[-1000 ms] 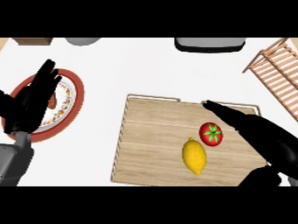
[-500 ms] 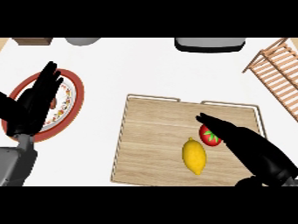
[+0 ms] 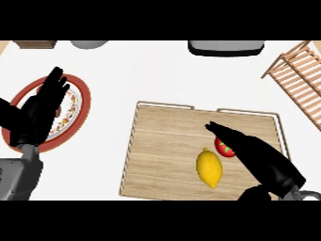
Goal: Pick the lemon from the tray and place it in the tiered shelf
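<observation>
**Right hand over the tray, lemon lying free**

At the left of the head view, the left hand (image 3: 32, 113) rests open with its fingers straight and pointing up, its thumb spread out to the side. It shows in front of a round plate (image 3: 81, 101) with a red rim and a patterned band inside, which lies on the white desk (image 3: 156, 70). The grey forearm comes in from the lower left corner.

In the middle lies the wooden tray (image 3: 163, 141), flat on the desk, with a thin raised edge and two handle notches along its far side. The lemon (image 3: 209, 167) lies on the tray's board, towards the near right part, long axis running roughly front to back. Nothing holds it.

Just to the right of the lemon is a tomato (image 3: 225, 147) with a green top, partly covered by the right hand (image 3: 260, 157). That hand reaches in from the lower right, its fingers stretched out straight and close together, pointing up and left over the tray. The fingers pass beside the lemon; they do not touch it.

At the far right stands the tiered shelf (image 3: 307, 89) of pale wooden slats, well apart from the tray. Along the far edge of the desk a dark grey object (image 3: 227, 47) and a grey round one (image 3: 88, 44) are partly cut off.
</observation>
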### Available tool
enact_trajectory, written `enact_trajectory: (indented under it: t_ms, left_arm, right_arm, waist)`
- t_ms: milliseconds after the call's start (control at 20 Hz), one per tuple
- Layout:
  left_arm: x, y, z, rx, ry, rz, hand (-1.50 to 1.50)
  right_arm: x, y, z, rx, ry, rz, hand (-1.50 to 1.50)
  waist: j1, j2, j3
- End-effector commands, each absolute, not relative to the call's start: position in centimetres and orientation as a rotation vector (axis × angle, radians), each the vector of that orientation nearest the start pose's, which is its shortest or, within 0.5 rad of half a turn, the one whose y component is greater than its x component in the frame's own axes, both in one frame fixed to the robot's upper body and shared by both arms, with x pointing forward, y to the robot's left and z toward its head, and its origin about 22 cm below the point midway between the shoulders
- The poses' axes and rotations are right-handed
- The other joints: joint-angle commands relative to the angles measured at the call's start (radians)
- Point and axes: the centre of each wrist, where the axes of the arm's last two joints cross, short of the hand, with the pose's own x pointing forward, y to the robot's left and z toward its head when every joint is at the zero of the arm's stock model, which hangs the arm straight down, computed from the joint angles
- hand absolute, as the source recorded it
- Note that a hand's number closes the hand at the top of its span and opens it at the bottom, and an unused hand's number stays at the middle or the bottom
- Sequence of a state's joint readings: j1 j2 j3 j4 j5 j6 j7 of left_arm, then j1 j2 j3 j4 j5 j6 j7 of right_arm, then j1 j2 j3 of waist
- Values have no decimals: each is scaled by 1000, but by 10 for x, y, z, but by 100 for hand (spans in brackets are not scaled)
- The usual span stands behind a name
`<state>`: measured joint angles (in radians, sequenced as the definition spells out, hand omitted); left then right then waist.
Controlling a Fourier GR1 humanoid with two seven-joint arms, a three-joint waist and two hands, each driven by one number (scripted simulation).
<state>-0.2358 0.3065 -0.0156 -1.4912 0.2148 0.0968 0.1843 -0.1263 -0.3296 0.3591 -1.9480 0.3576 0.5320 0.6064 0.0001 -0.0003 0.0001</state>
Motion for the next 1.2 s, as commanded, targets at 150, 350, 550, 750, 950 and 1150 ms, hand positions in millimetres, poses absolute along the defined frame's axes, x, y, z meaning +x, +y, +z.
enact_trajectory:
  t_ms: [150, 350, 550, 750, 950, 1150]
  left_arm:
    - [295, 298, 83, 90, -1532, -75, 0]
    - [304, 280, 47, 88, -1538, -68, 0]
    - [306, 280, 69, 77, -1530, -35, 0]
    - [295, 264, 55, 82, -1520, -40, 0]
    - [305, 274, 64, 95, -1540, -36, 0]
    - [286, 271, 80, 82, -1541, -49, 0]
  right_arm:
    - [224, -176, 69, -266, -1176, 1208, -150]
    - [241, -178, 77, -241, -1160, 1203, -150]
    - [240, -170, 48, -207, -1149, 1221, -150]
    - [241, -163, 44, -185, -1118, 1243, 150]
    - [249, -141, 45, -271, -1255, 1295, 150]
    - [236, -151, 16, -300, -1305, 1240, 150]
  waist:
    - [2, 0, 0]
    - [-2, 1, 0]
    - [-1, 1, 0]
    - [0, 0, 0]
    - [1, 1, 0]
    - [4, -1, 0]
